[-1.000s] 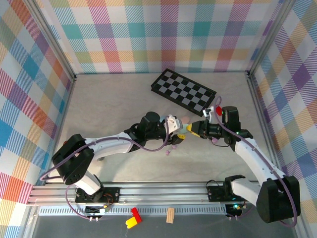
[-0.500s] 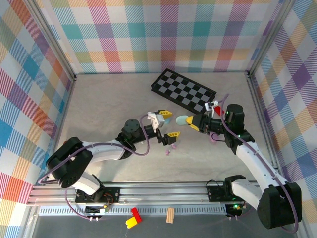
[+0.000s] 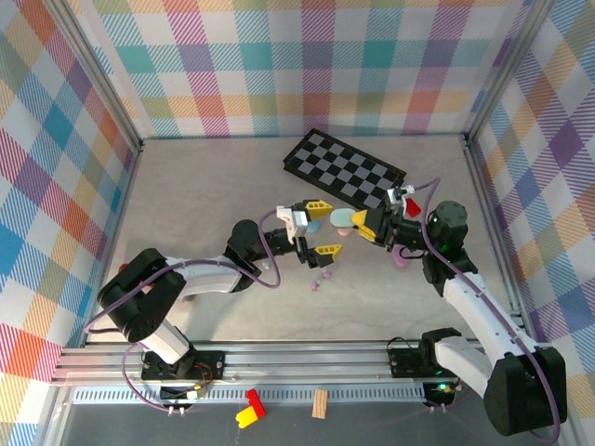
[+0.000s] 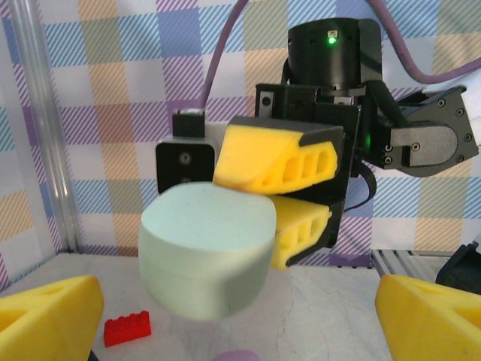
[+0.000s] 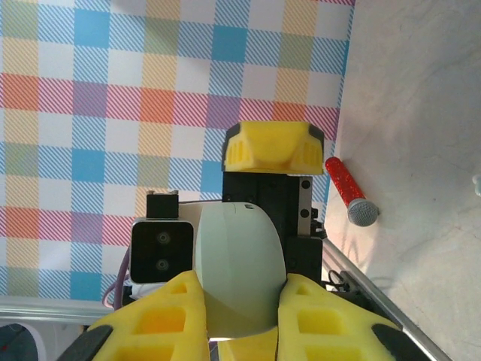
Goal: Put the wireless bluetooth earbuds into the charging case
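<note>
a purple thing [image 4: 239, 355] is cut off by the left wrist view's bottom edge; the tiny purple buds [image 3: 326, 276] are too small to make out.

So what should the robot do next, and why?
Probably bring the left pincer to the case's free end and close on it: its jaws are open and empty, while the right pincer grips the pale green case.

Pale mint charging case [image 3: 341, 220], a smooth rounded pebble, is up off the desk [image 3: 204, 204], pinched at one end in the right gripper's [image 3: 359, 223] jaws, with its blunt free end jutting sideways. Down on the desk, two tiny purple earbuds [image 3: 326, 276] lie loose, close together, near the case but clear of it.
</note>
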